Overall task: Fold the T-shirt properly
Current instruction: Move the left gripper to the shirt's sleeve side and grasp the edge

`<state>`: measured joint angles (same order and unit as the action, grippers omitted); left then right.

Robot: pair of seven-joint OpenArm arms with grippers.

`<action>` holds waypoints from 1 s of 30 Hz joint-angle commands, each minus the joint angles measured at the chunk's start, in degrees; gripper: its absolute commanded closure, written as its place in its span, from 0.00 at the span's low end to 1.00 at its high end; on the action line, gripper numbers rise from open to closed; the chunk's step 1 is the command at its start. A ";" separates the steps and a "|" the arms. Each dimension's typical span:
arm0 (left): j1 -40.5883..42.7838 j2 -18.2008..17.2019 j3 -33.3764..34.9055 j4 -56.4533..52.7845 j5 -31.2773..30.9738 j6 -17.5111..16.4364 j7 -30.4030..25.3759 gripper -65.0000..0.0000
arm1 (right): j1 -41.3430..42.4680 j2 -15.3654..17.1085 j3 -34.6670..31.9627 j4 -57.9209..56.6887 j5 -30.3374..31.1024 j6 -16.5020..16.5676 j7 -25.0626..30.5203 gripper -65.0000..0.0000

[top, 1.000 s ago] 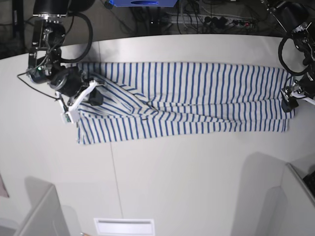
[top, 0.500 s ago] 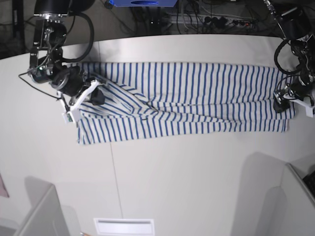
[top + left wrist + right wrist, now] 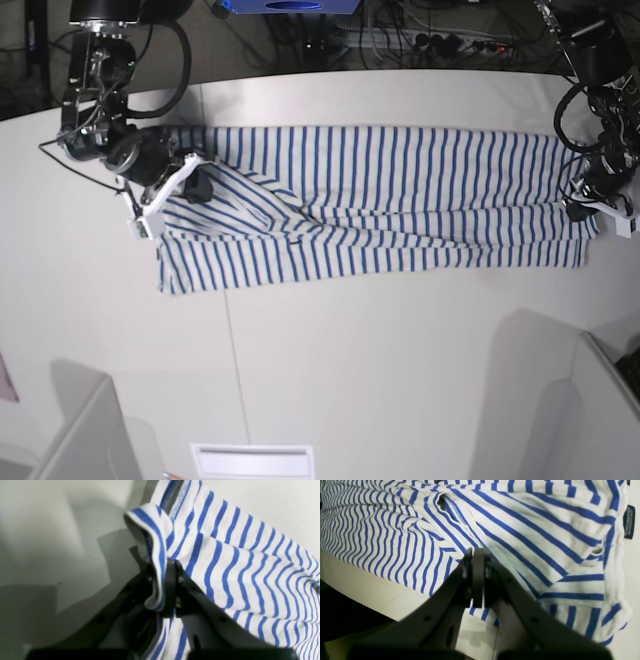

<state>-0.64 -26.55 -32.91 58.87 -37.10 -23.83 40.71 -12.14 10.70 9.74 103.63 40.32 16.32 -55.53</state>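
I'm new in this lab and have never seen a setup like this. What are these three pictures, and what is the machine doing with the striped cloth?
This is a robot with two arms working at a pale table. The base picture looks down from above on the whole scene. The other two come from small cameras mounted on each wrist, looking along each hand.

On the table lies a T-shirt, white with thin blue stripes, already folded into a long band. The dark tag at its neckline shows in the right wrist view.

The left hand, at the right of the overhead picture, has pinched a fold at the shirt's edge between its dark fingers. The right hand, at the overhead picture's left, is closed and sits over the cloth; I cannot tell whether it grips any.
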 commanded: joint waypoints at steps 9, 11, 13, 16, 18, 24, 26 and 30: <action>4.82 -2.51 -0.28 13.79 1.45 0.85 1.97 1.00 | 0.49 0.42 0.33 0.94 1.22 0.26 1.07 1.00; 7.28 -2.42 -0.02 18.97 1.63 0.93 1.97 1.00 | 0.49 0.42 0.33 0.94 1.22 0.26 1.07 1.00; 9.39 -1.37 0.07 23.55 3.92 1.02 1.97 1.00 | 0.49 0.42 0.33 0.94 1.22 0.26 1.07 1.00; 11.41 3.03 0.07 30.14 10.95 1.73 2.15 1.00 | 0.49 0.42 0.33 0.94 1.22 0.26 1.07 1.00; 12.64 6.37 0.16 34.45 15.87 1.46 2.24 1.00 | 0.58 0.42 0.33 0.85 1.22 0.26 1.07 1.00; 13.61 13.49 7.10 44.12 27.92 1.64 2.41 1.00 | 0.58 0.42 0.33 0.85 1.22 0.26 1.07 1.00; 14.49 15.16 10.80 46.14 30.90 1.73 2.41 1.00 | 0.49 0.42 0.33 0.85 1.22 0.26 1.07 1.00; 15.02 19.12 15.89 49.30 36.18 1.73 2.50 1.00 | 0.49 0.42 0.33 0.76 1.22 0.26 1.07 1.00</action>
<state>15.03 -6.94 -16.73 106.85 -1.02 -22.48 44.42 -12.27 10.70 9.80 103.63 40.53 16.32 -55.53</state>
